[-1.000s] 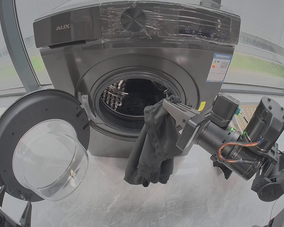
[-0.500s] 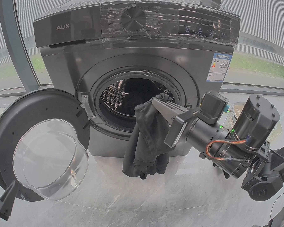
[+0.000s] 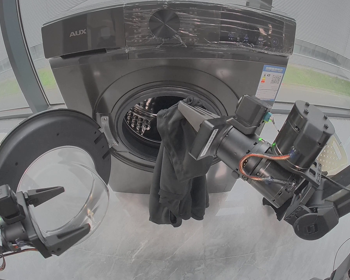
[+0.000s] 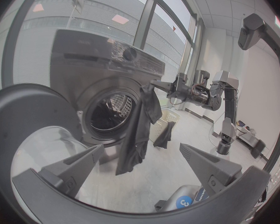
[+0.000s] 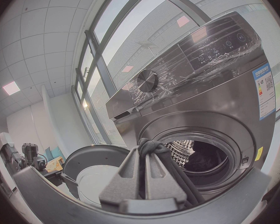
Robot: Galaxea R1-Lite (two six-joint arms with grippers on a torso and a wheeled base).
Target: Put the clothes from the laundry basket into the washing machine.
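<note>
Jaws of the right gripper (image 3: 182, 106) are pressed together on the top fold of a dark garment (image 3: 179, 164), and the cloth bunches over their tips. From there the garment hangs straight down, just in front of the round opening (image 3: 147, 117) of the washing machine (image 3: 85, 78). Its lower end hangs free near the floor (image 3: 221, 249). The right arm is stretched almost level from the right side and points toward the opening.

The jaws of the left gripper (image 3: 72, 209) are spread wide and hold nothing. This arm is low at the left, in front of the door (image 3: 46, 137), which is swung fully open to the left. The garment hangs apart from the door, with floor showing between them.

The laundry basket (image 3: 332, 156) stands to the right of the machine, behind the right arm, and another dark cloth (image 4: 163, 136) lies over its edge.
</note>
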